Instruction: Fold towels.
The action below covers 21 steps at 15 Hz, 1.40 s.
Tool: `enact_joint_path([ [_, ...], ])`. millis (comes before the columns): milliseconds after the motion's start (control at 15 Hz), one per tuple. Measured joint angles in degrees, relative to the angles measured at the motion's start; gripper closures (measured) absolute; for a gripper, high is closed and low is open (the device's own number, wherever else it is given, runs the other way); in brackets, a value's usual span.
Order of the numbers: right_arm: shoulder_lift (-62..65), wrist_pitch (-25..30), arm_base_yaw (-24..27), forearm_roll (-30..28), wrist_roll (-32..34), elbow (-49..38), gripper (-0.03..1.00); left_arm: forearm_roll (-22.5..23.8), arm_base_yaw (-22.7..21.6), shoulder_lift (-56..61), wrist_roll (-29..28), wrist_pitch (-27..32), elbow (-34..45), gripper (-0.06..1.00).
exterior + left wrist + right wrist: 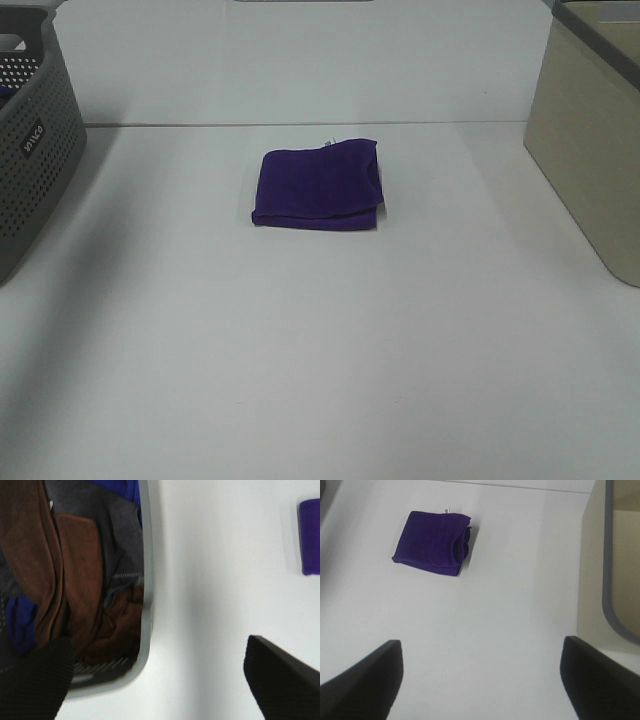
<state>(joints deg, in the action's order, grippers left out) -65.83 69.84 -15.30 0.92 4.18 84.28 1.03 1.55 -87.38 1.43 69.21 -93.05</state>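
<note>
From up high, the purple towel [318, 189] sits already folded mid-table, between the grey basket [30, 150] on the left and the beige bin [590, 140] on the right.

Left wrist: left gripper [157, 680] spread wide, empty, beside that basket.

Right wrist: right gripper [480, 680] also wide apart, holding nothing. I'd square up those loose right-hand layers before calling it done.

White tabletop [320, 360], and right in the middle lies a folded purple towel [318, 188], small white tag [327, 143] peeking at its far edge. Far left, a grey perforated basket [30, 150] sits on it; far right, a beige bin [590, 150].
</note>
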Motion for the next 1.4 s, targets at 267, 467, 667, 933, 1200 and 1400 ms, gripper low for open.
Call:
enact_joint_path([
  [267, 23.4, 0.1, 0.0, -0.1, 5.1, -16.8, 0.13, -0.3, 0.0, 27.6, -1.4, -4.9, 23.7, 0.10],
  [467, 41.3, -2.2, 0.0, -1.6, 5.2, -30.6, 0.13, -0.3, 0.0, 51.4, -1.4, -5.8, 40.9, 0.10],
  [667, 57.9, -8.8, 0.0, -2.1, 2.5, -46.7, 0.13, -0.3, 0.0, 76.7, -1.4, -6.1, 56.7, 0.10],
  [933, 64.2, -11.5, 0.0, -2.1, 1.9, -53.9, 0.13, -0.5, 0.0, 87.4, -1.4, -6.6, 63.8, 0.10],
  [1200, 66.1, -12.3, 0.0, -2.5, -1.0, -54.0, 0.14, -1.0, 0.0, 87.7, -0.6, -8.5, 64.5, 0.11],
  [1400, 66.1, -9.8, 0.0, -3.5, -2.6, -55.2, 0.14, -1.0, -0.1, 87.7, -0.6, -8.7, 64.5, 0.11],
])
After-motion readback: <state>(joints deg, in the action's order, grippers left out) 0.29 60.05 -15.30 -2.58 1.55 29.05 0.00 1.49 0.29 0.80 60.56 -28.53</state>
